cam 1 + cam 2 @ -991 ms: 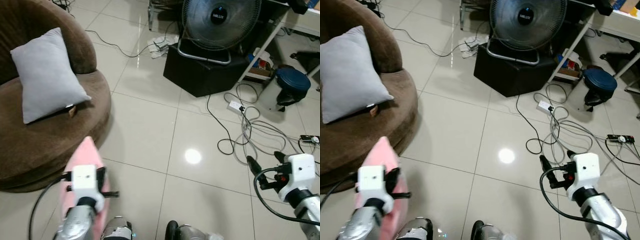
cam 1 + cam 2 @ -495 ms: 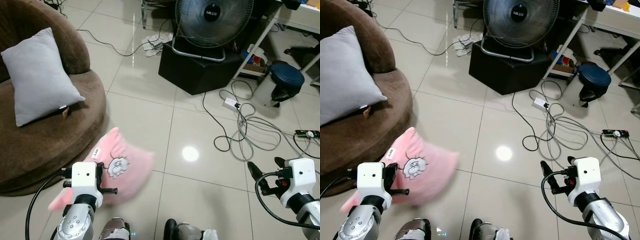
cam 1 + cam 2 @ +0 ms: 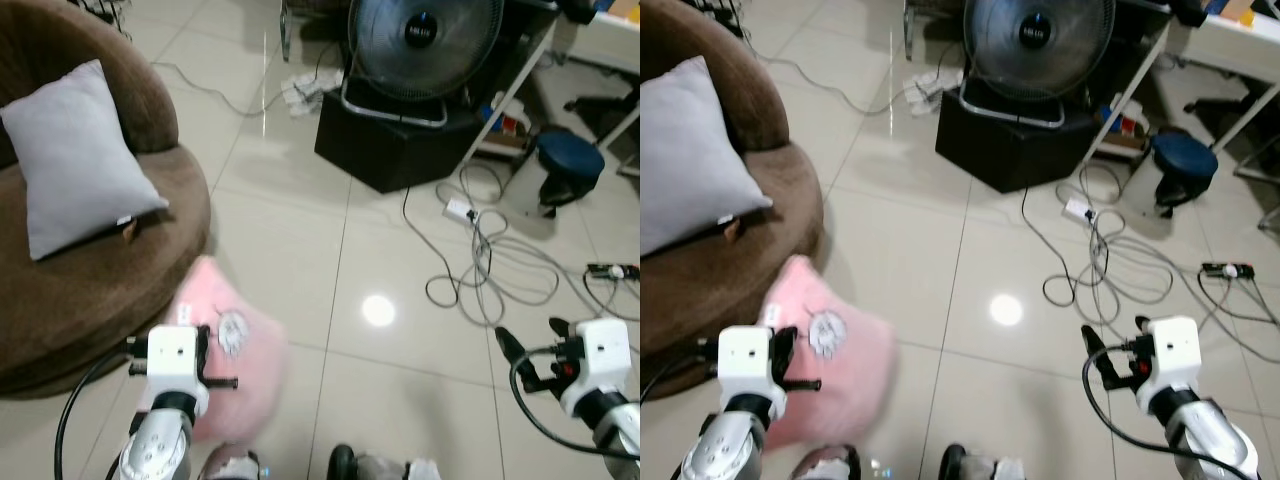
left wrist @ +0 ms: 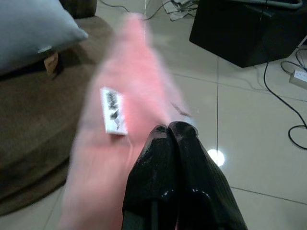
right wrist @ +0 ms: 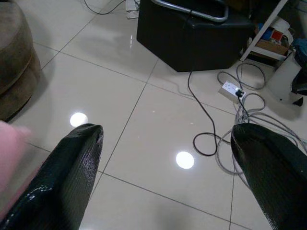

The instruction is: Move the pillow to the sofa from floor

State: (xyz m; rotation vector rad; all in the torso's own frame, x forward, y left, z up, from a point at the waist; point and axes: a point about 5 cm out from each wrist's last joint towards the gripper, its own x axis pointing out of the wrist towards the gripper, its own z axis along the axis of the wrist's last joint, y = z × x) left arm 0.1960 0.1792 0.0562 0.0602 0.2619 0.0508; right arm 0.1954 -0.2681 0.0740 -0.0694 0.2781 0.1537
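Observation:
A pink pillow point(image 3: 235, 350) with a small white label point(image 4: 112, 110) hangs blurred in front of the brown round sofa point(image 3: 90, 300). My left gripper point(image 4: 171, 132) is shut on the pink pillow, its black fingers pressed together into the fabric. The left wrist block point(image 3: 176, 352) sits low at the left, just off the sofa's front edge. My right gripper point(image 5: 168, 143) is open over bare tile at the lower right, with its wrist block point(image 3: 597, 350) there. A grey pillow point(image 3: 75, 155) leans upright on the sofa seat.
A black box point(image 3: 400, 140) with a standing fan point(image 3: 425, 45) on it stands ahead. White and black cables and a power strip point(image 3: 490, 260) lie on the tiles at right. A bin with a dark blue lid point(image 3: 570, 160) stands at far right. Bare tile lies between sofa and cables.
The pink pillow has swung and is blurred, now hanging more downward in front of my left wrist. The camera has shifted slightly. The right gripper stays where it was.

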